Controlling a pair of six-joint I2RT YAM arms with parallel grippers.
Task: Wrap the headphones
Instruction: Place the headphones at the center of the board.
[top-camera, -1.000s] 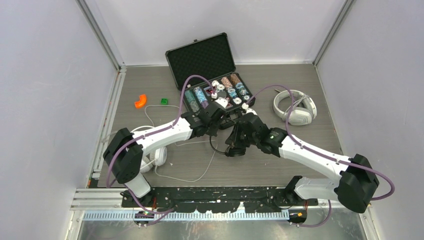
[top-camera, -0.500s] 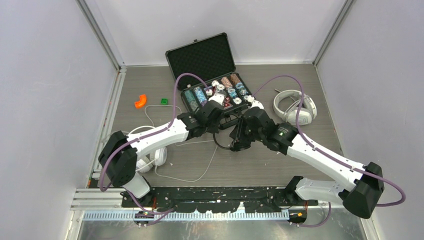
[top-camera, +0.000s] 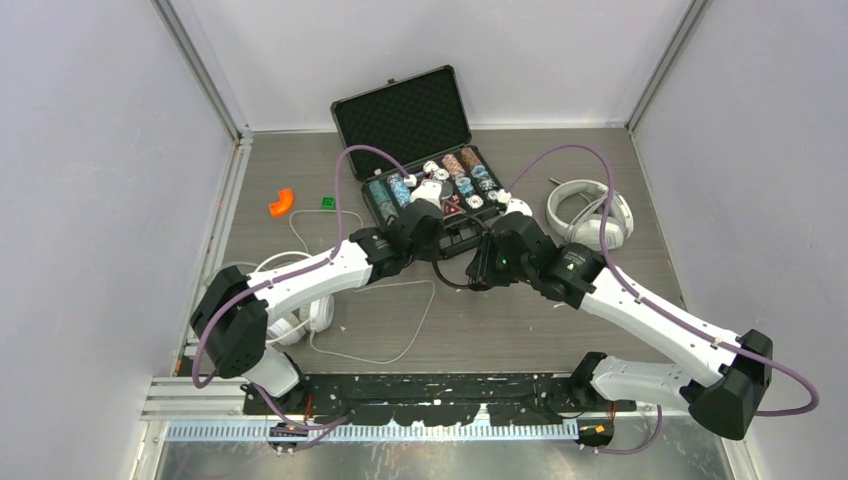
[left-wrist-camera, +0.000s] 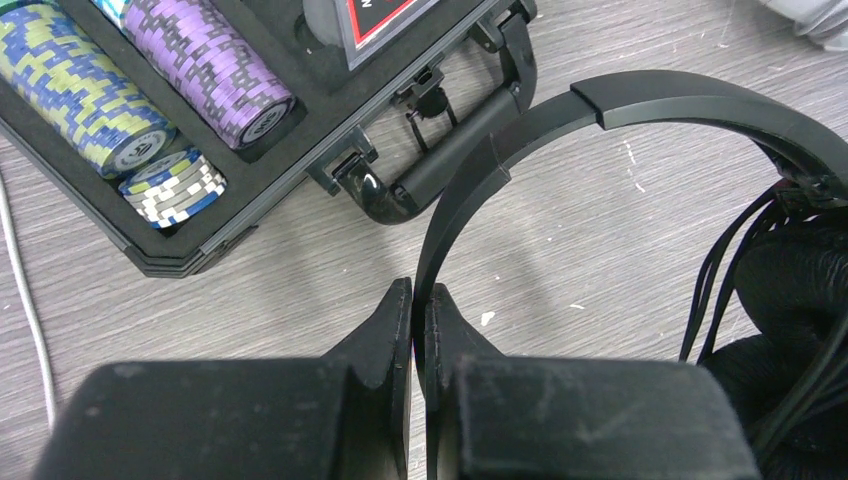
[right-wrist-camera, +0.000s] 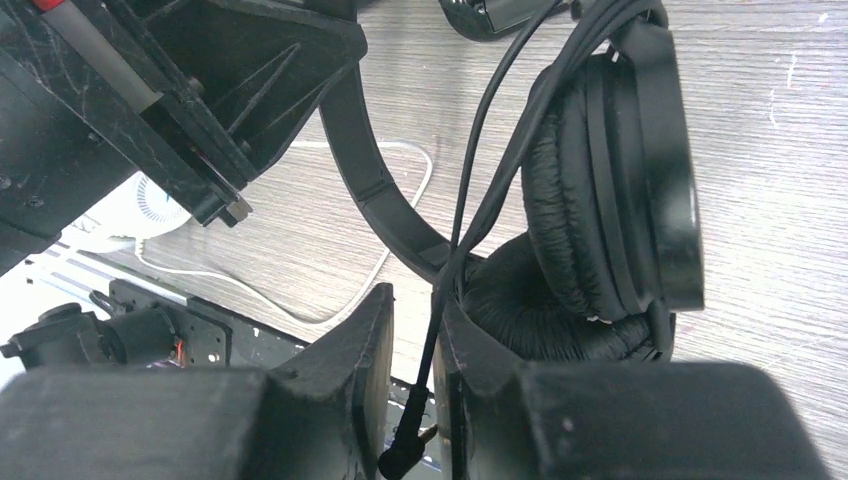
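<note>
Black headphones pinched by left hand; wrist view alone shows cord inside parted right hand.

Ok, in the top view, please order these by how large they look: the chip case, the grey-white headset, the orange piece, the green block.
1. chip case
2. grey-white headset
3. orange piece
4. green block
All lie about equally far from the camera, so the order seems safe.
</note>
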